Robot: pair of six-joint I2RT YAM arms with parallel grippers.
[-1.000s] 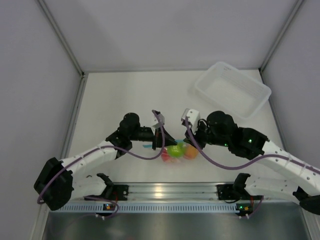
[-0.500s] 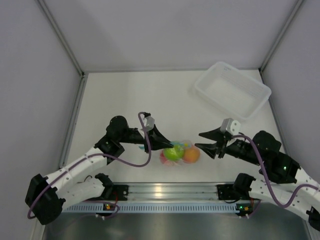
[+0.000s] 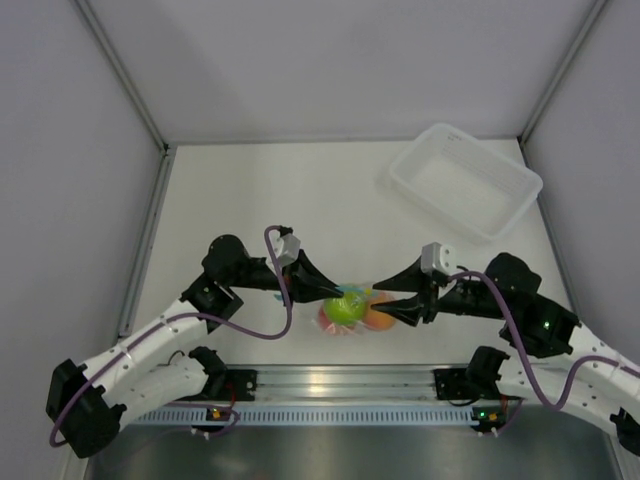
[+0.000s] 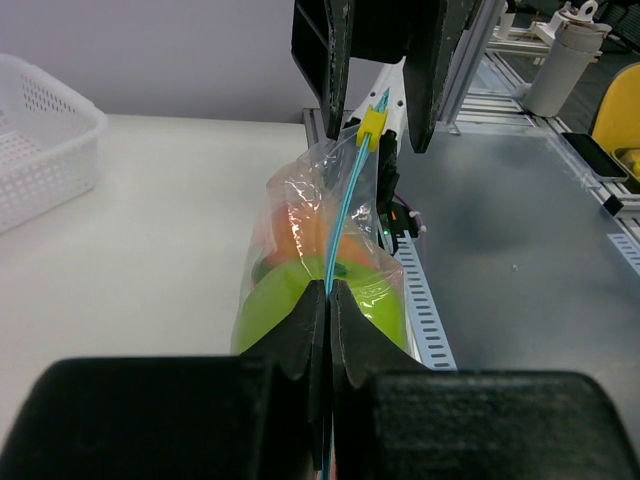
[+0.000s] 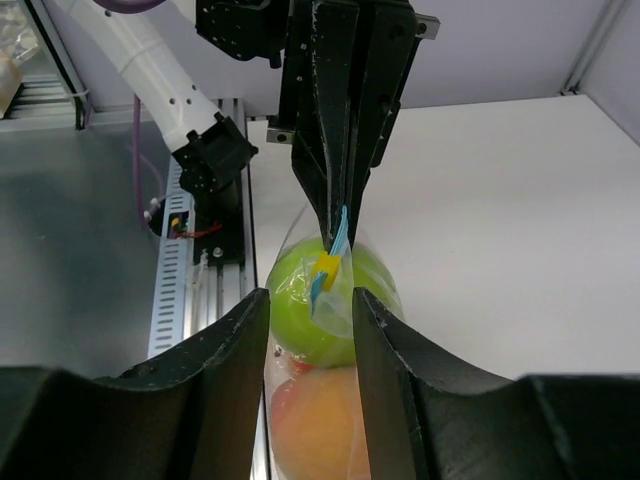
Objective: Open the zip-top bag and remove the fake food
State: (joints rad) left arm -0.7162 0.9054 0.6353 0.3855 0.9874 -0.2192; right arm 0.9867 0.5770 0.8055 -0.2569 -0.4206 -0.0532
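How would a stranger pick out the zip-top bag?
Start at the white table and go to the middle of its near edge. The zip-top bag is there: small clear plastic with a blue zip strip, holding round coloured fruits, unlike the large white bin.

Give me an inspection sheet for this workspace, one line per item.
Surface: white table, no spills seen.
Job's things: bag holds the green fruit, orange fruit and red fruit; the zip strip looks closed.
Clutter: white bin at the far right, nothing seen in it.
Grippers: left gripper shut on the zip strip; right gripper open, jaws either side of the yellow slider.
Cables: purple cables loop off each wrist.
Surroundings: grey walls; metal rail at the near edge.
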